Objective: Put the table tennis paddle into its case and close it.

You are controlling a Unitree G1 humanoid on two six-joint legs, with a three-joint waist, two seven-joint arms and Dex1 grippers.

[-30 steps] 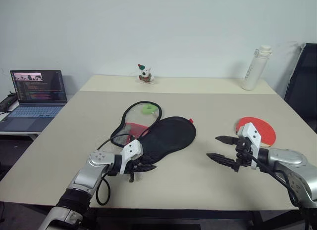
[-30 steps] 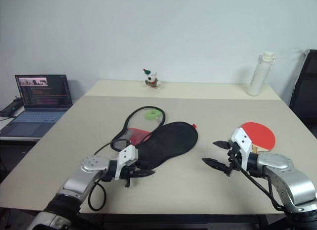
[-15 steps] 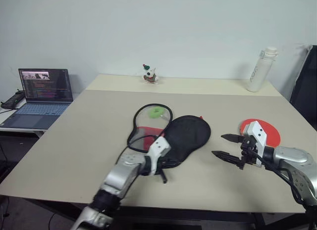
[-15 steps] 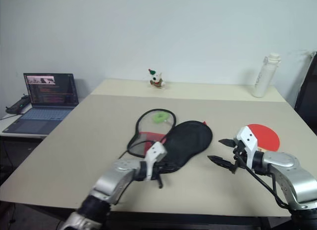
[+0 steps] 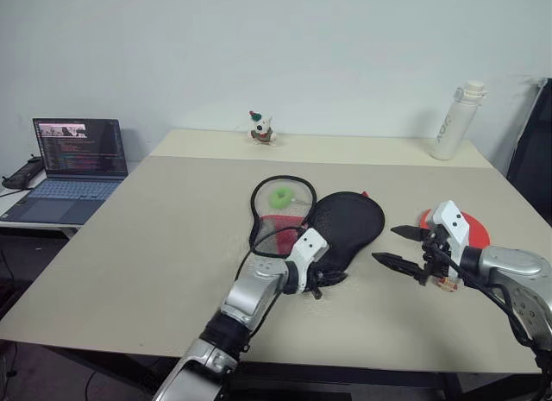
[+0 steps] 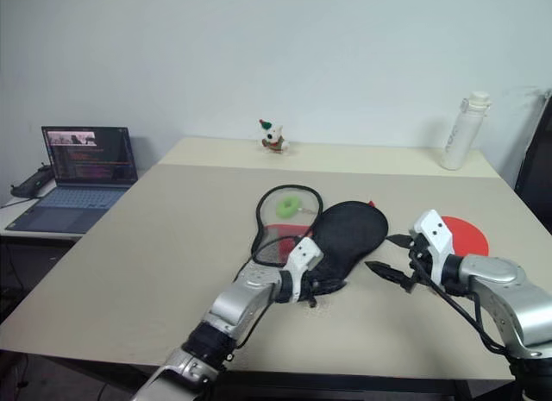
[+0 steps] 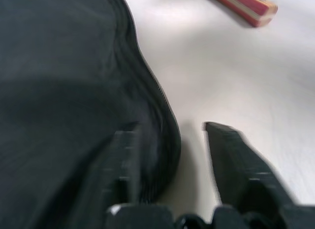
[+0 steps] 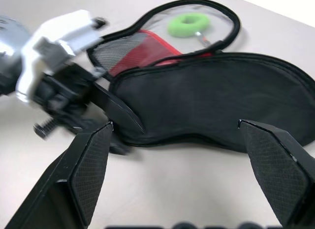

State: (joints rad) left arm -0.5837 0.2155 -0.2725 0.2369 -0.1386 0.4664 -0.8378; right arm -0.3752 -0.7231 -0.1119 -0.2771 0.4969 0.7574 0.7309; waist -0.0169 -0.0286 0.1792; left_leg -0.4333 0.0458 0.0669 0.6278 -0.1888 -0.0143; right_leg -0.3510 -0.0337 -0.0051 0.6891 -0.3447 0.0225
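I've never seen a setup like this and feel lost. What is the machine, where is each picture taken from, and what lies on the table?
It is a two-armed humanoid robot. Two pictures come from cameras on its head, two from cameras on its wrists. On the beige table lie a soft black paddle-shaped zip case, opened to show red lining and a green charm, and a red-faced wooden-handled table tennis paddle. The left gripper has its fingers apart astride the case's edge. The right gripper is open and holds nothing. A white bottle, a small figurine and a laptop stand behind.
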